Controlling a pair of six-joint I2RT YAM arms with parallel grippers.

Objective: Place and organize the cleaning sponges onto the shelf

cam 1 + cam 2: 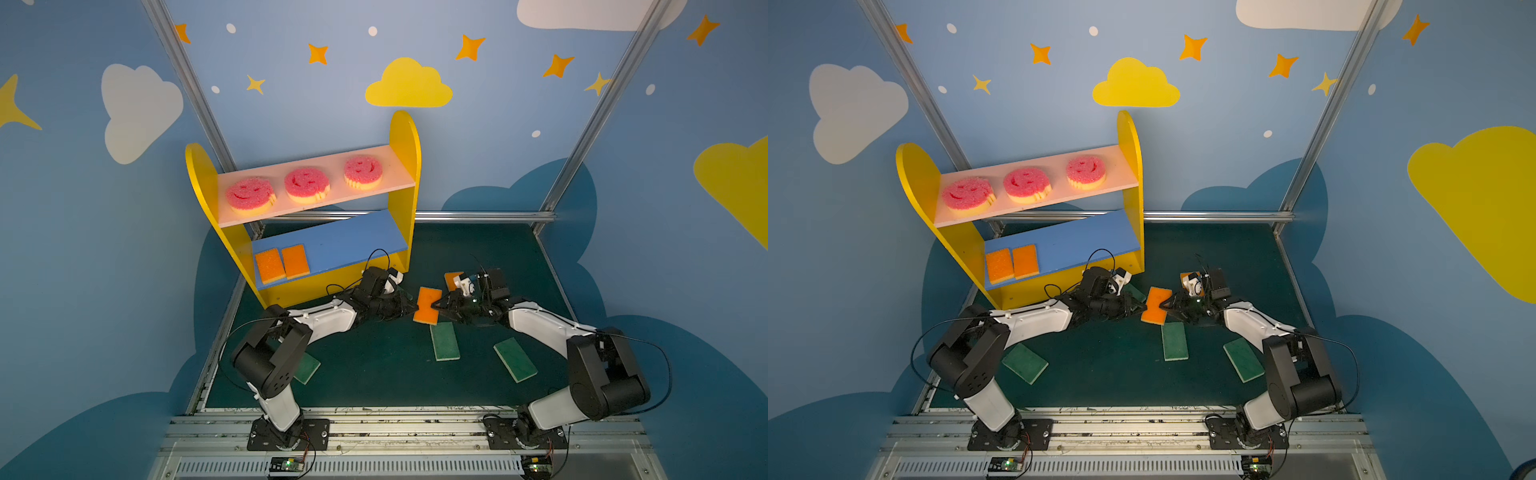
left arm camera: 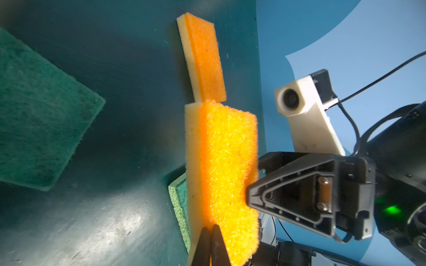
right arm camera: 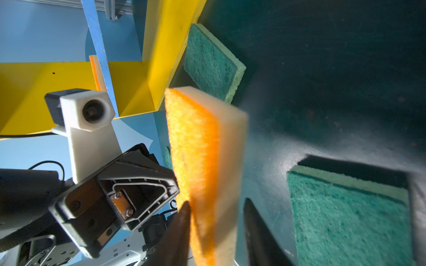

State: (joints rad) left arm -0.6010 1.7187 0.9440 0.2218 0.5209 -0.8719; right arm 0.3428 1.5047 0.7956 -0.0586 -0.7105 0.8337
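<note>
Shelf point(image 1: 199, 174) far left: three pink sponges point(image 1: 306, 183) up top, orange pair point(image 1: 282, 262) lower down; left gripper point(image 1: 412, 309) pinched tight on one edge of the orange sponge point(image 1: 428, 305), which is held clear of the mat point(image 1: 374, 374) between the arms; right gripper point(image 3: 216, 214) astride the opposite edge, one finger point(image 3: 184, 216) on the orange face, the other just clear.

Risk: if the left lets go before the right bites, the soft foam slips and drops onto the green sponge point(image 1: 444, 340); no writing legible anywhere.
</note>
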